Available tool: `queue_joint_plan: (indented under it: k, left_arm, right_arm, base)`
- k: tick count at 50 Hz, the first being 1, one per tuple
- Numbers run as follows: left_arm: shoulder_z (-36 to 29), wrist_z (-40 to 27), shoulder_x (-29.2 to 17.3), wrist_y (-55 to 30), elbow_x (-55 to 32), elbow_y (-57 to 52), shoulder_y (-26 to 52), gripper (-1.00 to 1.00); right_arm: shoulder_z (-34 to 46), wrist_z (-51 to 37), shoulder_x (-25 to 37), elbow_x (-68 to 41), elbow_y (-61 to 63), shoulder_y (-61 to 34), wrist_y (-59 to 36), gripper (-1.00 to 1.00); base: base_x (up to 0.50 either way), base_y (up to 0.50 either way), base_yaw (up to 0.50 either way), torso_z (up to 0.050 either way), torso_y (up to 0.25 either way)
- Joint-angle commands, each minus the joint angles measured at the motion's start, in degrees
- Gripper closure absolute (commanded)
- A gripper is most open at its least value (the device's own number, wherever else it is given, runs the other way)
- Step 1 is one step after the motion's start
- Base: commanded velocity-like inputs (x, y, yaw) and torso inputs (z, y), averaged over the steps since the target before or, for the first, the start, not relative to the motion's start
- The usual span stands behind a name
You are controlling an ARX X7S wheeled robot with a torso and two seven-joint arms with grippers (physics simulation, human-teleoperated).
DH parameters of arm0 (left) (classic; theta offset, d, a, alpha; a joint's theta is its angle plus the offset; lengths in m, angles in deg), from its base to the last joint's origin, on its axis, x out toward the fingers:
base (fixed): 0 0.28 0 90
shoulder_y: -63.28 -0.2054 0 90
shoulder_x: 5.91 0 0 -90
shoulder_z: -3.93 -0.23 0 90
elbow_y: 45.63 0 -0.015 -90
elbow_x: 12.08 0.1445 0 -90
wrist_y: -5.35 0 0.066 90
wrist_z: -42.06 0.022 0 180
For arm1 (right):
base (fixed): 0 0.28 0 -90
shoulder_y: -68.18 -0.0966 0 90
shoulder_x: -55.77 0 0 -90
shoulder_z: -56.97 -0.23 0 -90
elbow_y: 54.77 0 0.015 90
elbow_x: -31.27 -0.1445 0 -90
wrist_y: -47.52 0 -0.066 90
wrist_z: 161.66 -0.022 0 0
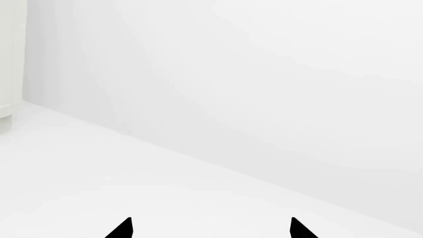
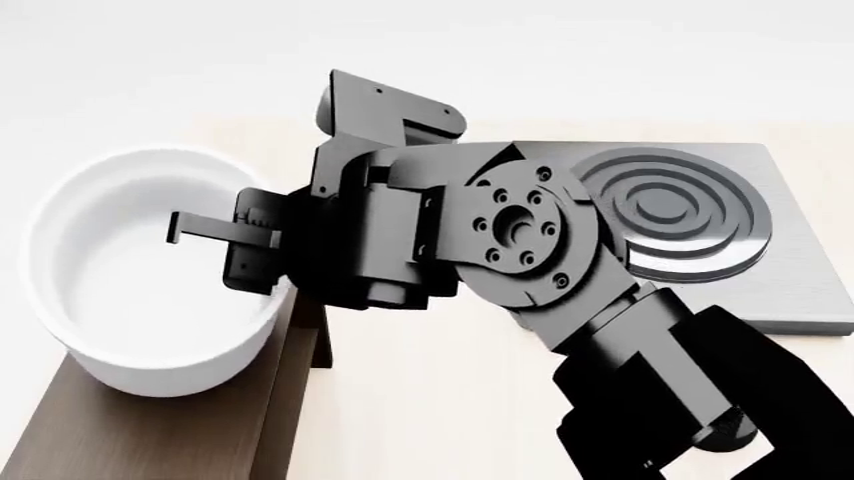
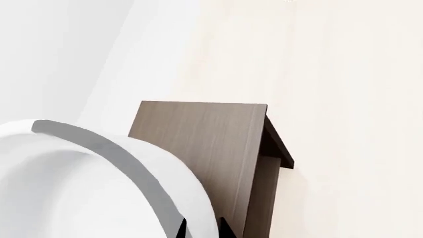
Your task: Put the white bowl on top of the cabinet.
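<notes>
White bowl (image 2: 134, 290) fills the left side of the head view, deep and glossy, held tilted over the flat top of the cabinet (image 2: 147, 440), whose dark wood grain runs into the lower left corner of that frame; the right gripper (image 2: 247, 240) reaches over the bowl's right-hand rim, one black finger (image 2: 200, 228) lying inside the bowl and the gripper body outside the wall, so the rim sits between the jaws, pinched at that edge; the dark right arm (image 2: 641, 370) stretches from the lower right of the frame up to the centre; behind it, at the right, a grey stove plate (image 2: 787, 260) with raised concentric rings lies on the pale table (image 2: 441, 400). In the right wrist view the bowl's thick rim (image 3: 132, 168) curves across the lower left, the cabinet's top (image 3: 205, 144) shows beyond it at the centre, and a recessed shelf end (image 3: 271, 163) is open on its right side; two dark fingertips (image 3: 225, 229) peek in at the bottom edge beside the rim. In the left wrist view only two black fingertips (image 1: 122, 230) show at the bottom edge, set well apart, spread over a bare white floor (image 1: 132, 188) and wall (image 1: 264, 74); the left gripper (image 1: 211, 229) holds nothing.
</notes>
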Motion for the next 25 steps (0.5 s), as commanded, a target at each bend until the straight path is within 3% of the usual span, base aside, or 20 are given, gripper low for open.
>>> queue_joint_plan:
  k: [1,13,14,25]
  left_arm:
    - [0.0,0.0,0.0,0.0,0.1,-0.1,-0.1,-1.00]
    - [0.0,0.0,0.0,0.1,0.1,-0.1,-0.1,-1.00]
    - [0.0,0.0,0.0,0.1,0.1,0.0,-0.1,-1.00]
    - [0.0,0.0,0.0,0.1,0.0,0.1,0.1,-1.00]
  right_arm:
    - [-1.4,0.9,-0.4,0.0,-0.6,-0.2,0.6,1.00]
    - [-0.8,1.8,-0.7,0.6,-1.6,-0.1,1.0,1.00]
    - [-0.6,1.7,-0.7,0.6,-1.9,-0.2,0.7,-1.00]
    - [-0.2,1.6,-0.6,0.8,-1.6,-0.4,0.5,-1.00]
  base:
    - [0.00,0.00,0.00,0.000,0.000]
    - [0.00,0.00,0.00,0.000,0.000]
    - [0.00,0.00,0.00,0.000,0.000]
    - [0.00,0.00,0.00,0.000,0.000]
